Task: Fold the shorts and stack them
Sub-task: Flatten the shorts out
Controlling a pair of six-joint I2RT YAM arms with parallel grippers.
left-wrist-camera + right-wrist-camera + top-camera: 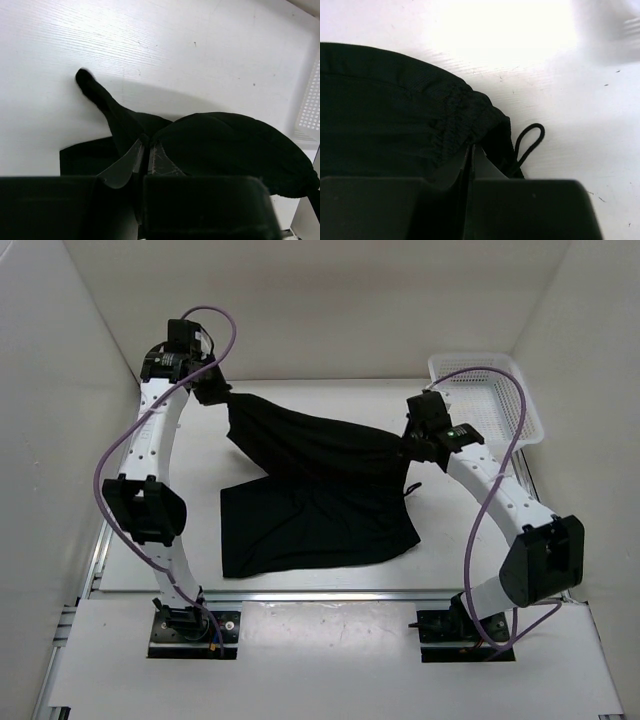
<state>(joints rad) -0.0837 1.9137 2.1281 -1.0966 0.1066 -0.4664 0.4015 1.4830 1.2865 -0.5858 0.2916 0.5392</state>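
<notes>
- The left pincer (pixel 213 392) is squeezing shut on one corner of the shorts (pixel 320 500)
- The right pincer (pixel 413 447) is pinching the waist end
- The shorts are hanging between them, partly lying on the desk (pixel 340 400)
- Folding is just starting; stacking is waiting

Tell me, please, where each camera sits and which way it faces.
Top external: above and behind, looking down on the table; both arms show.
Left wrist: looks down past the left gripper, shut on the shorts.
Right wrist: looks down past the right gripper, shut on the shorts beside the drawstring.
Shared: all three see the shorts.
</notes>
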